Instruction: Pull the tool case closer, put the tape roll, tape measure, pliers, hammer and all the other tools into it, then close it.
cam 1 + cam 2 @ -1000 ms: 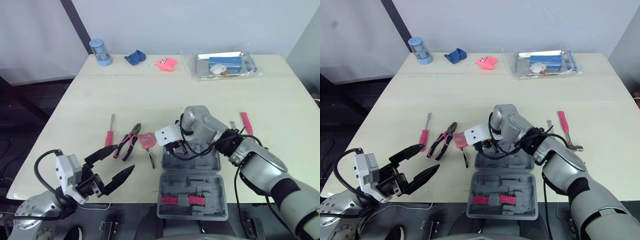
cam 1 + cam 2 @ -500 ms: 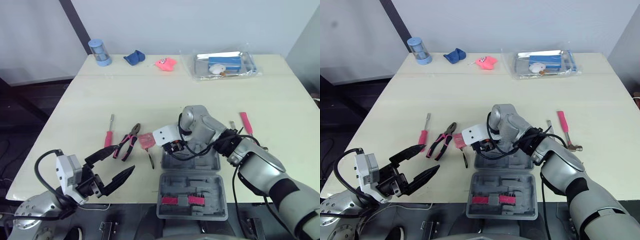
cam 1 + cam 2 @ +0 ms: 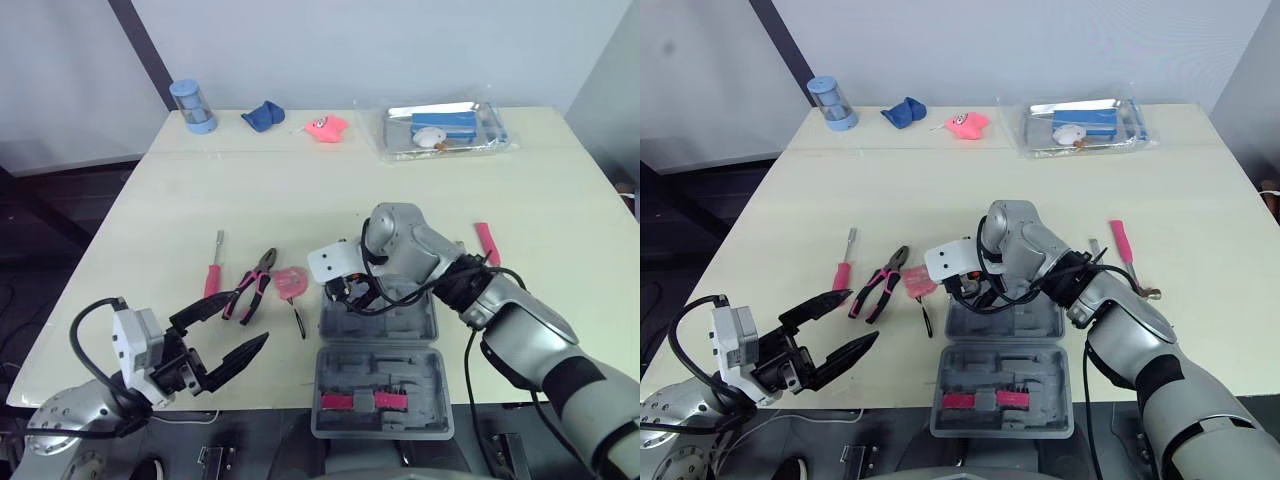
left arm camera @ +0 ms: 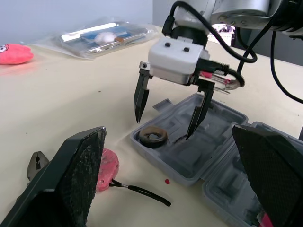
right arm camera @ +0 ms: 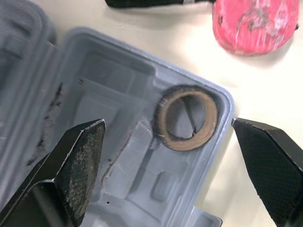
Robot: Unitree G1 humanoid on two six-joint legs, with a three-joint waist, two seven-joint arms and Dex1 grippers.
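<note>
My right pincer [image 4: 164,127] hung wide open over the brown tape roll [image 5: 183,143], seated in a corner pocket of the open grey plastic tool case [image 3: 400,325]; spread, I judged, to leave it there.

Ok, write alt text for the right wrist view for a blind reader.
A tape roll lies in a corner compartment of the open grey tool case, with the right gripper open and straddling it. A pink tape measure lies on the table beside that corner.
</note>
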